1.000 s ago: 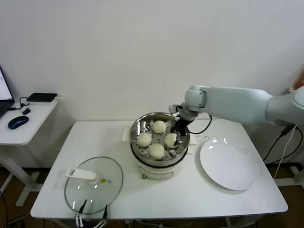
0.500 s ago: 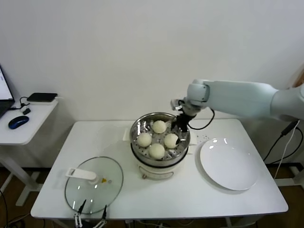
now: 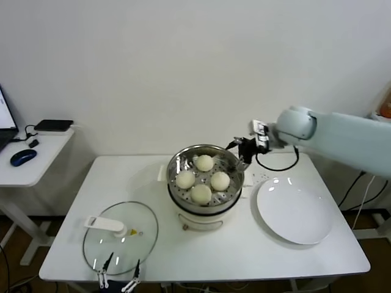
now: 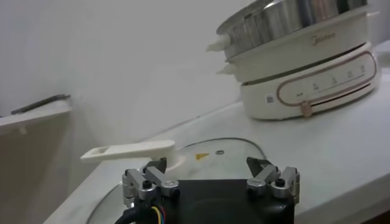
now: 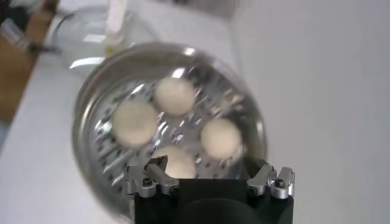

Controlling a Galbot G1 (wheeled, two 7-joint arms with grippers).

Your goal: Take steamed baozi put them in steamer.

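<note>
Left claw (image 3: pixel 116 278): parked low at the near table edge, at 6 o'clock of the glass lid; fingers are seen spread wide in the left wrist view, with nothing between them.
Glass lid (image 3: pixel 121 235): laid flat on the table (image 3: pixel 67 238) at about 8 o'clock of the steamer, handle up, so that the pot mouth is left free for loading.
Plate (image 3: pixel 294 210): set at 4 o'clock of the steamer; no bun is seen on it, so it is judged to be emptied.
Steamer (image 3: pixel 206 210): placed mid-table on its white base, lid off.
Steamed baozi (image 3: pixel 201 193): four are seated on the perforated tray, spaced in a ring at 12, 3, 6 and 9 o'clock, near one another; whether any touch cannot be told. The loading is judged complete.
Right claw (image 3: pixel 244 149): held just outside the steamer rim at about 2 o'clock, raised above it; fingers are spread wide, nothing is held or touched.
</note>
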